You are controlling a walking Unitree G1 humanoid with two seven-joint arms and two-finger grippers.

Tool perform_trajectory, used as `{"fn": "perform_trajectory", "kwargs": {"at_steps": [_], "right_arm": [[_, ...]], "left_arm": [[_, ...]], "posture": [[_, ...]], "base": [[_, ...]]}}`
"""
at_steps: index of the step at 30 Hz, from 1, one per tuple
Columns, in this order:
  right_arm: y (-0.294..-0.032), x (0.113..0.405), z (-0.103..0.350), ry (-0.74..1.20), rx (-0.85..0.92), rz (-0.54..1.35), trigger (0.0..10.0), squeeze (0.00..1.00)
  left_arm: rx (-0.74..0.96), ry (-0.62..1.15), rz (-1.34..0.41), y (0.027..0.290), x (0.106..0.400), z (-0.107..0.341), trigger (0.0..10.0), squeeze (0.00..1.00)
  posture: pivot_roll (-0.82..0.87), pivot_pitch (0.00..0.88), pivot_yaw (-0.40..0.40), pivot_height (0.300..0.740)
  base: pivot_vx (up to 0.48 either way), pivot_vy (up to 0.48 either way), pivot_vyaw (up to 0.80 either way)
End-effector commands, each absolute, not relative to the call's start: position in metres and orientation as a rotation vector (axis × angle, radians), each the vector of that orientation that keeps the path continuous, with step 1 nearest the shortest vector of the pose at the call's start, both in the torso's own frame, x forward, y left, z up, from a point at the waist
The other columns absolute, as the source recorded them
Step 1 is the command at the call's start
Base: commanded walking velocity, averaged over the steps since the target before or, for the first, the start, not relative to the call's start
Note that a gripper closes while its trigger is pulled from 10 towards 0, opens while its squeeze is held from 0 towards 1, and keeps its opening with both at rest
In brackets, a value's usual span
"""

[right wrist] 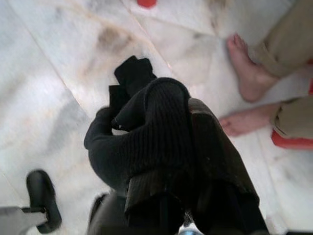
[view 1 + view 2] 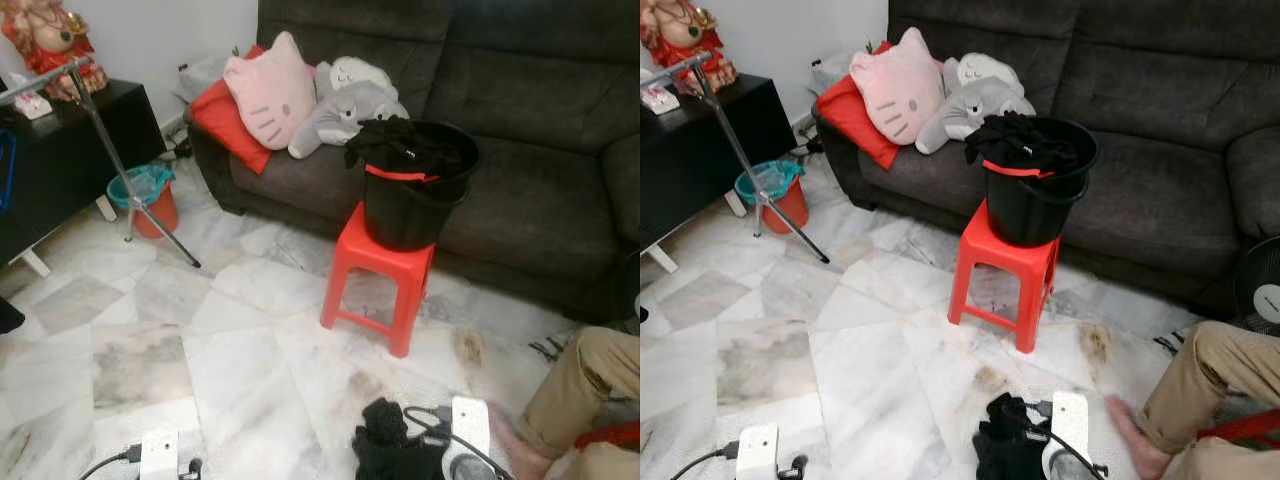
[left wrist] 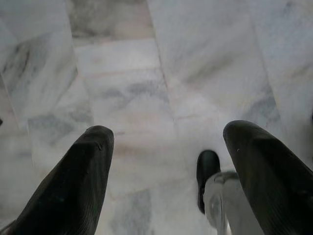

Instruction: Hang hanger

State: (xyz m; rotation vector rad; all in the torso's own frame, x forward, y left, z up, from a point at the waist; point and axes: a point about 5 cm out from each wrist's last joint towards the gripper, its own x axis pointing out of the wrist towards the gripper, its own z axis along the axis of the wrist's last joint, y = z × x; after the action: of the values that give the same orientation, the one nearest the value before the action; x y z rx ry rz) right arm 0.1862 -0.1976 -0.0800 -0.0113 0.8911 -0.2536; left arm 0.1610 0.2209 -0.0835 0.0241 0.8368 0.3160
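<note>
My right hand (image 1: pixel 161 161) is clamped on a dark knit garment (image 1: pixel 142 127); left hand (image 3: pixel 166 166) spread, empty. The metal stand (image 2: pixel 110 150) rises at ten o'clock, well apart.

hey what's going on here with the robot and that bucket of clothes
The robot stands on the marble floor, its right gripper shut on a black knitted garment, held low. The left gripper hangs open over the tiles. Ahead, a black bucket of dark clothes sits on a red stool by the sofa. A person's bare feet are nearby.
</note>
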Motion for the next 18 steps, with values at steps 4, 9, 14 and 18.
{"fn": "perform_trajectory", "kwargs": {"at_steps": [4,9,14,18], "right_arm": [[-0.216,0.171,-0.084,0.916,0.0,-0.313,10.0,0.0],[-0.232,0.156,-0.086,0.938,-0.012,-0.345,10.0,0.0],[-0.247,0.152,-0.085,0.947,-0.02,-0.379,10.0,0.0],[-0.255,0.154,-0.081,0.94,-0.022,-0.378,10.0,0.0]], "left_arm": [[0.004,0.922,0.356,0.215,0.136,-0.095,10.0,0.0],[0.002,0.969,0.33,0.203,0.12,-0.102,10.0,0.0],[-0.023,0.973,0.314,0.187,0.118,-0.105,10.0,0.0],[-0.045,0.959,0.322,0.179,0.123,-0.104,10.0,0.0]], "posture": [[0.04,0.0,-0.003,0.74],[0.05,0.0,-0.004,0.74],[0.05,0.0,-0.012,0.74],[0.03,0.0,-0.031,0.74]], "base": [[0.0,0.0,0.0],[0.0,0.0,0.0],[0.0,0.0,0.0],[0.0,0.0,0.0]]}}
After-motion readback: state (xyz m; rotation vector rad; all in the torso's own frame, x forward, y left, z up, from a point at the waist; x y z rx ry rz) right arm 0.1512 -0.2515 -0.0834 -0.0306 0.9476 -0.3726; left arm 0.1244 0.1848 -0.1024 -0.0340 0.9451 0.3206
